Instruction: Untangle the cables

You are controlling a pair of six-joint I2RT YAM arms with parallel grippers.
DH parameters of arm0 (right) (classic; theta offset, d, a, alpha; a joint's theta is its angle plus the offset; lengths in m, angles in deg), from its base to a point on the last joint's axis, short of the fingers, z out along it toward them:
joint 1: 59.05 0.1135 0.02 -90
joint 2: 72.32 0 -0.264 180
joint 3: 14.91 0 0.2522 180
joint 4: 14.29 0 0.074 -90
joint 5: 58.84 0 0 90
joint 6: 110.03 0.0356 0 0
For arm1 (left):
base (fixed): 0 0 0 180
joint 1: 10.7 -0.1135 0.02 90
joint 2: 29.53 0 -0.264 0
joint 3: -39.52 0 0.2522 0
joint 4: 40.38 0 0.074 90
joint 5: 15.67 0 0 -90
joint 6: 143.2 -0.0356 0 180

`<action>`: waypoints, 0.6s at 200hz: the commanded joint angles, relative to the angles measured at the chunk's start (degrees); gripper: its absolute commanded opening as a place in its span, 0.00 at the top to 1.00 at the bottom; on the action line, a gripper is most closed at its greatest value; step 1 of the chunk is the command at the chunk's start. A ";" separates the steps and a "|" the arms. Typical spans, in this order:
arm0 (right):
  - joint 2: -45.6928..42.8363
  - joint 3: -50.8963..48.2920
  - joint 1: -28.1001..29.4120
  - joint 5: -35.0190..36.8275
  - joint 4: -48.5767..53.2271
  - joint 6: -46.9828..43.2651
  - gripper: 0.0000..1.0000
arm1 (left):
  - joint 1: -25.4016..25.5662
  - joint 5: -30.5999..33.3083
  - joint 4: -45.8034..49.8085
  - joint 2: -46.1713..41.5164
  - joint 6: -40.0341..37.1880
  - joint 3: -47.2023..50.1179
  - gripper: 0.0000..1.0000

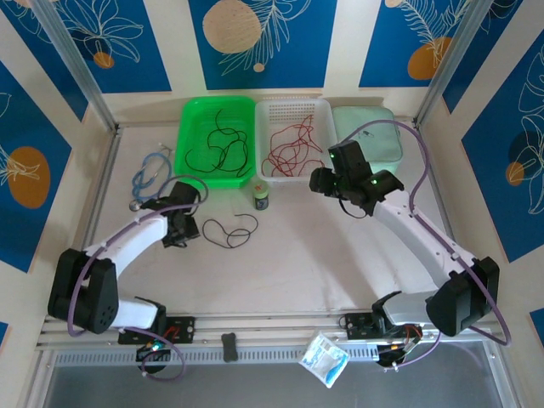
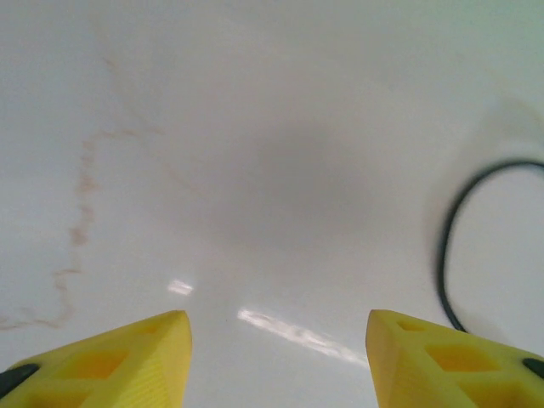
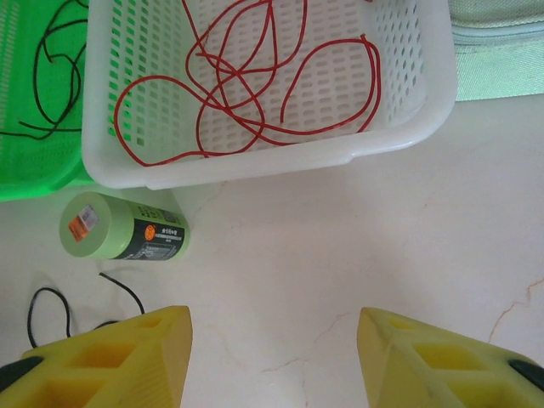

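Cables seem sorted by colour. The red cables (image 3: pixel 246 93) are piled in the white basket (image 3: pixel 425 93) at 12 o'clock of the tabletop (image 1: pixel 297 272). The black cables (image 1: pixel 223 149) are in the green basket (image 1: pixel 185 136) at 11, likely to keep freed strands apart. One loose black cable (image 1: pixel 229 229) lies on the tabletop at 3 o'clock of your left gripper (image 2: pixel 276 340). That gripper hangs low with its fingers spread and nothing between them, probably lining up a pick. Your right gripper (image 3: pixel 274 327) is spread and empty too, near the white basket. Blur in the left wrist view hides the loose cable's ends. You cannot tell whether the basket strands knot or merely cross.
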 commanded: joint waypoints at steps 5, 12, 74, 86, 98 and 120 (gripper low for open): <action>-3.47 -1.09 -0.10 -1.18 0.04 1.48 0.46 | -2.02 1.50 3.10 -0.50 -5.45 -3.29 0.44; -4.01 -1.27 -0.11 -0.91 0.47 1.72 0.46 | -1.77 -0.19 2.93 -0.33 -5.88 -4.12 0.44; -8.61 -4.38 -0.51 1.08 2.77 3.69 0.47 | 11.28 -10.37 4.19 5.10 -7.01 -10.92 0.41; -8.84 -4.78 -0.47 0.94 3.09 3.30 0.50 | 13.28 -12.78 2.05 6.43 -5.97 -11.15 0.41; -9.02 -5.46 -0.24 0.32 2.94 2.46 0.50 | 14.99 -13.63 0.29 7.67 -4.98 -11.48 0.41; -8.90 -7.62 0.64 -0.61 2.83 3.42 0.51 | 17.38 -13.55 -3.39 9.96 -5.18 -12.40 0.41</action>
